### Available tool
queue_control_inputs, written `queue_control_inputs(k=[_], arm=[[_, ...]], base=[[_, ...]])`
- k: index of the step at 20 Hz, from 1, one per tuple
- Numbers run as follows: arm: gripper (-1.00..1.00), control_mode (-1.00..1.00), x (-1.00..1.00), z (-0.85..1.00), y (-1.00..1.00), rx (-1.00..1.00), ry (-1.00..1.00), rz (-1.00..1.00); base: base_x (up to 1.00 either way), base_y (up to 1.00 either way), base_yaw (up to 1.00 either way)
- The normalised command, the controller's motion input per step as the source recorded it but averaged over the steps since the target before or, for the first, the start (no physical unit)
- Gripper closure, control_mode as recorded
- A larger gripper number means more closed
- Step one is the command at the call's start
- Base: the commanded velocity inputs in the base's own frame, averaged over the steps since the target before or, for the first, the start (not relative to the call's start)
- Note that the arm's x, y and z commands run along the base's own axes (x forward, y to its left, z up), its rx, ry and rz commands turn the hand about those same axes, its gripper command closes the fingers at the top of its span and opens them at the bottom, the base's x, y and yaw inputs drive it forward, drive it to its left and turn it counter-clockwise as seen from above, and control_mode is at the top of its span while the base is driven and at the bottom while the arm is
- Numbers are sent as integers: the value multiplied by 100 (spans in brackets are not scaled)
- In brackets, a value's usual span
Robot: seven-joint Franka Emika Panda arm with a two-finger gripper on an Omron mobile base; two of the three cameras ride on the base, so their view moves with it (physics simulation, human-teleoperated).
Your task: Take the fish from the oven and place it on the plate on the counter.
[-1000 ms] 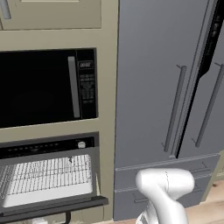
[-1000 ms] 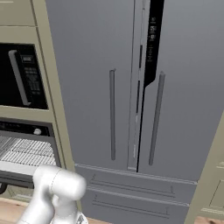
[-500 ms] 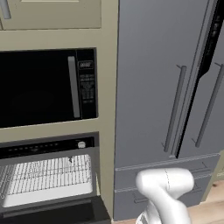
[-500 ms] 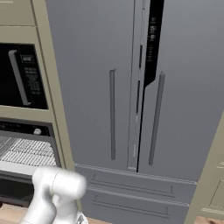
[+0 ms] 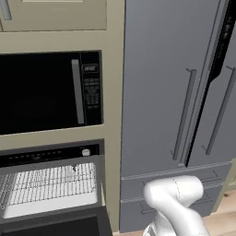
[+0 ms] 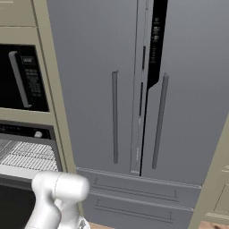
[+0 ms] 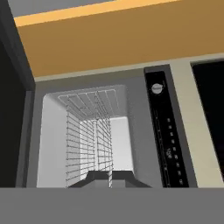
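Fridge (image 5: 175, 92) fills the right of both base views, with the microwave (image 5: 41, 92) at left above the oven (image 5: 46, 154), whose door hangs open. The step looks like the reach for the fish (image 5: 73, 168), which I take to be the small dark speck on the rack (image 5: 50, 184) in the left base view. The rolled hand view instead shows the cavity, the knob (image 7: 157, 88), and the gripper (image 7: 110, 178) clenched on nothing, near the oven mouth. Next it should part its jaws and go in.

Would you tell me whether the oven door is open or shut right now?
Open: the oven door hangs down, exposing its wire racks.
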Motion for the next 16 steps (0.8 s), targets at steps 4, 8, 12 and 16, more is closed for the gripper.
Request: queue_control_inputs(k=[4,8,12,16], arm=[[100,-100,81,27,0,0,27,0],[100,-100,90,26,0,0,27,-5],[100,-100,96,29,0,0,19,-7],[100,-100,78,13,9,-8,13,-13]], base=[[0,0,0],[0,0,0],[0,0,0],[0,0,0]])
